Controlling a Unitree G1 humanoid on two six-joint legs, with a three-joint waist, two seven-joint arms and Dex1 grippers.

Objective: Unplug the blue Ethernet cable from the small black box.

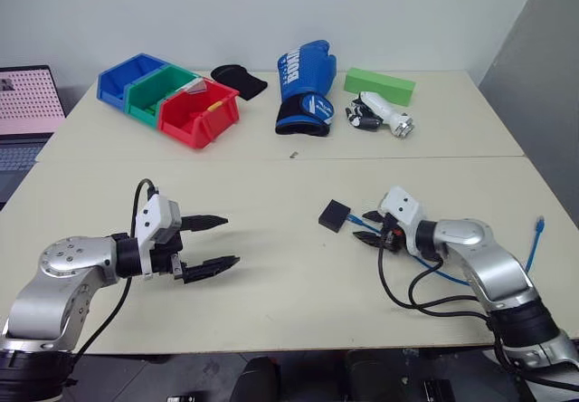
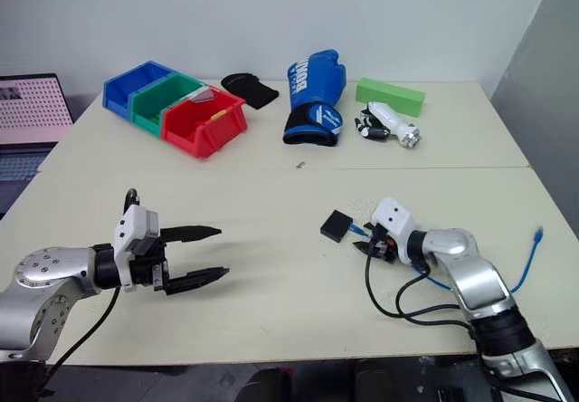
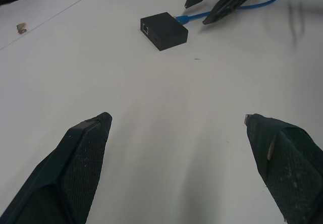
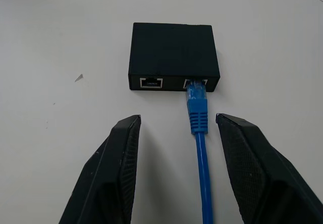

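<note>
The blue Ethernet cable (image 4: pixel 199 133) is round and smooth, its ribbed plug end at one of three ports on the small black box (image 4: pixel 174 50); I cannot tell if it is seated. The matte, flat box lies mid-counter (image 1: pixel 271 266), two of its ports facing my right tool (image 4: pixel 174 133), whose textured fingers stand apart beside the cable, gripping nothing. My left tool (image 1: pixel 215 244) gapes wide, empty. No readable lettering on the box.

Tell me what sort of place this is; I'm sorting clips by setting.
Probably a robot test lab or workshop: pale tables against a bare wall, coloured parts bins, a laptop, and an odd boxing glove.
</note>
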